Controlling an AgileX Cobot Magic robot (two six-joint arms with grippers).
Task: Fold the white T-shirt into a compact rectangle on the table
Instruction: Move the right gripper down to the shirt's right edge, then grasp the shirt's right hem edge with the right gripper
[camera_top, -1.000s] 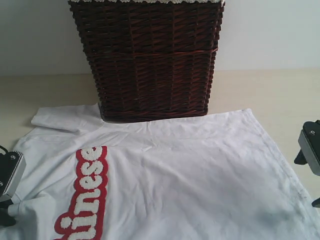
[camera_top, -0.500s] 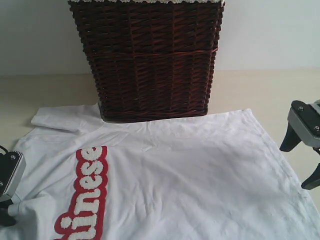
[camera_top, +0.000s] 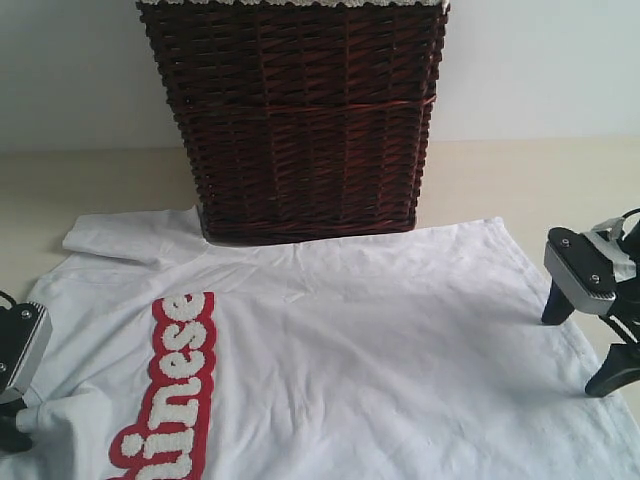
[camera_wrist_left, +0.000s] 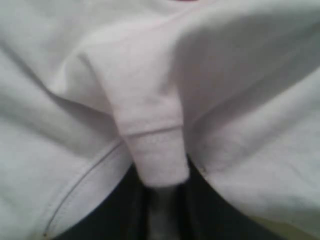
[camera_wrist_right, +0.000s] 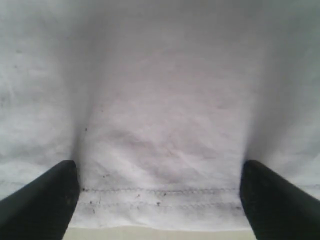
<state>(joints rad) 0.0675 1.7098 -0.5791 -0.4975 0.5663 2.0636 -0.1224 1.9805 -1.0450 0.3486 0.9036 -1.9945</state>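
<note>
The white T-shirt (camera_top: 380, 350) lies spread on the table (camera_top: 100, 185), its red-outlined lettering (camera_top: 175, 390) at the left. At the shirt's lower left, my left gripper (camera_top: 15, 425) is shut on a pinched ridge of shirt fabric (camera_wrist_left: 155, 145), which runs in between the dark fingers (camera_wrist_left: 162, 195). My right gripper (camera_top: 580, 348) stands open at the shirt's right edge, one fingertip on each side of a stretch of stitched hem (camera_wrist_right: 160, 200). Between those right fingertips (camera_wrist_right: 159, 170) the cloth lies flat and is not pinched.
A dark wicker basket (camera_top: 300, 120) with white lace trim stands at the back, its base touching the shirt's far edge. A pale wall rises behind it. Bare table (camera_wrist_right: 160, 234) shows just past the hem.
My right gripper has moved leftward from the frame's right edge to the shirt's right hem, staying open. The left gripper and its pinch of fabric have not moved.
</note>
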